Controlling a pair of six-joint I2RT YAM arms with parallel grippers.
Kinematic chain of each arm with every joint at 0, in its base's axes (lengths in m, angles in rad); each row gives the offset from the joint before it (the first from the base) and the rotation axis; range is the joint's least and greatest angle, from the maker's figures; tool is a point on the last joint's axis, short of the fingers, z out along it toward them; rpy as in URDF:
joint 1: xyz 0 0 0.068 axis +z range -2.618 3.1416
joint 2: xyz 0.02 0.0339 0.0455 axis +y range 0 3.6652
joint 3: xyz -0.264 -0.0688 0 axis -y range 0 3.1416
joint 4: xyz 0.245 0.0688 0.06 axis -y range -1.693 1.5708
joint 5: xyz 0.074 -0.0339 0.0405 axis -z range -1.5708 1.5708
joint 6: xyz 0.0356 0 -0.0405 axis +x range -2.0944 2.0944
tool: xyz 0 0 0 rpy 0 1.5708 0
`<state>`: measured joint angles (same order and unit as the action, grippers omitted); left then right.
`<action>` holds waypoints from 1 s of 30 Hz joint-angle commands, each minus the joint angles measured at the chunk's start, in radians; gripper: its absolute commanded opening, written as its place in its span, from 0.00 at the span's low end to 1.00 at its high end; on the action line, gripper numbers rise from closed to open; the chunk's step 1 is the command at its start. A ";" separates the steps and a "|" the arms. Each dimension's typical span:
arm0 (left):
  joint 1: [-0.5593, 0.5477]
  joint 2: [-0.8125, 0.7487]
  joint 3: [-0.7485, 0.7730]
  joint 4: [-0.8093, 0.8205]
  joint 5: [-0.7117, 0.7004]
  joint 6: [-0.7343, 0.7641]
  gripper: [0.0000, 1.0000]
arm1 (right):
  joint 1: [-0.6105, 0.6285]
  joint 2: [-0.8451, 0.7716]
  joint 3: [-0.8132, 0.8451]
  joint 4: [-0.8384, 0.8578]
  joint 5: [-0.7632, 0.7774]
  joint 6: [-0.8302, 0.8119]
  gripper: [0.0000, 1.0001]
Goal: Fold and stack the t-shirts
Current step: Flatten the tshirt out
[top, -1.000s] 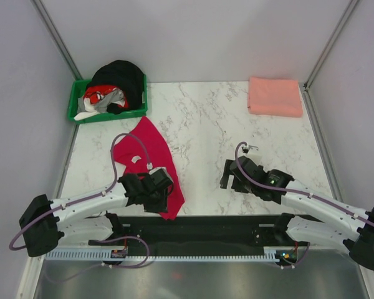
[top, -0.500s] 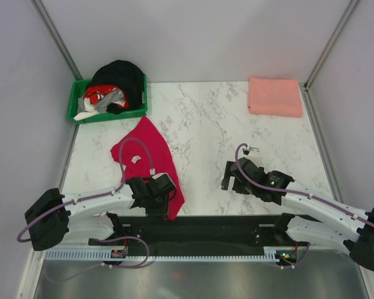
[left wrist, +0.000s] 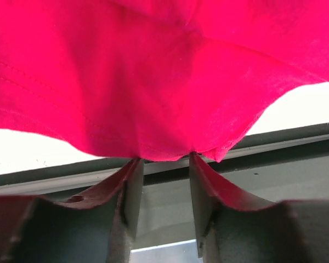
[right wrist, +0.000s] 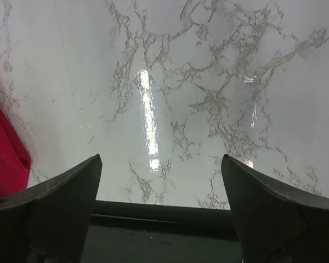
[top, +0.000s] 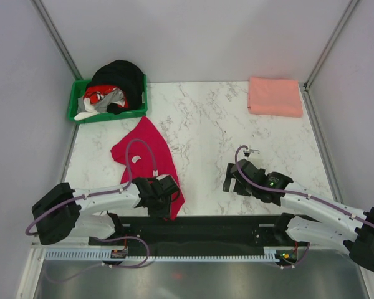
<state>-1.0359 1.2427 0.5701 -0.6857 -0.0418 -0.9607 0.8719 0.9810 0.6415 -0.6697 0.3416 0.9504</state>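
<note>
The crimson red t-shirt (top: 146,146) lies crumpled in a long strip on the left of the marble table, from near the bin down to the front edge. My left gripper (top: 167,200) is over its near end. In the left wrist view the red cloth (left wrist: 153,82) drapes across the tips of my left gripper (left wrist: 163,158), whose jaws stand a small gap apart with nothing between them. The pale salmon pink t-shirt (top: 275,96) lies folded at the far right corner. My right gripper (top: 230,179) is open and empty over bare marble, as the right wrist view (right wrist: 162,159) shows, with a red edge (right wrist: 5,153) at its left.
A green bin (top: 75,109) of mixed clothes stands at the far left corner. The black rail (top: 199,227) runs along the table's front edge, just under both grippers. Grey walls close in the left, right and back.
My left gripper has moved a little toward the front edge and right along the red shirt's near end, and the left arm has swung forward. The right gripper shifted slightly nearer.
</note>
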 commanded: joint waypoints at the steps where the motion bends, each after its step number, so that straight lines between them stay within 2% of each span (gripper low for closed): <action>1: -0.007 0.011 0.001 0.031 0.007 -0.029 0.43 | -0.007 -0.010 -0.011 0.012 0.023 0.005 0.98; 4: -0.007 0.011 -0.006 0.038 0.006 -0.030 0.38 | -0.008 -0.010 -0.016 0.015 0.025 0.004 0.98; 11: -0.009 0.011 -0.022 0.069 -0.010 -0.042 0.36 | -0.010 -0.004 -0.019 0.022 0.020 0.001 0.98; 12: -0.009 0.012 -0.024 0.074 -0.015 -0.042 0.34 | -0.011 -0.005 -0.020 0.021 0.020 -0.001 0.98; 16: -0.009 0.009 -0.016 0.077 -0.027 -0.041 0.13 | -0.013 -0.002 -0.022 0.024 0.019 -0.006 0.98; 19: -0.009 -0.012 -0.015 0.075 -0.035 -0.039 0.03 | -0.013 0.001 -0.025 0.025 0.019 -0.007 0.98; 24: -0.009 -0.061 0.019 0.054 -0.033 -0.042 0.02 | -0.014 -0.001 -0.028 0.028 0.013 -0.009 0.98; 27: -0.009 -0.074 0.123 -0.038 -0.003 -0.026 0.02 | -0.014 0.001 -0.023 0.030 0.010 -0.013 0.98; 30: -0.007 -0.109 0.291 -0.159 -0.033 -0.003 0.02 | -0.014 0.014 -0.013 0.041 -0.024 -0.019 0.98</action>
<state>-1.0401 1.1934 0.7021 -0.7609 -0.0490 -0.9714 0.8608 0.9836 0.6186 -0.6575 0.3355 0.9443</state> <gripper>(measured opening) 0.035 0.982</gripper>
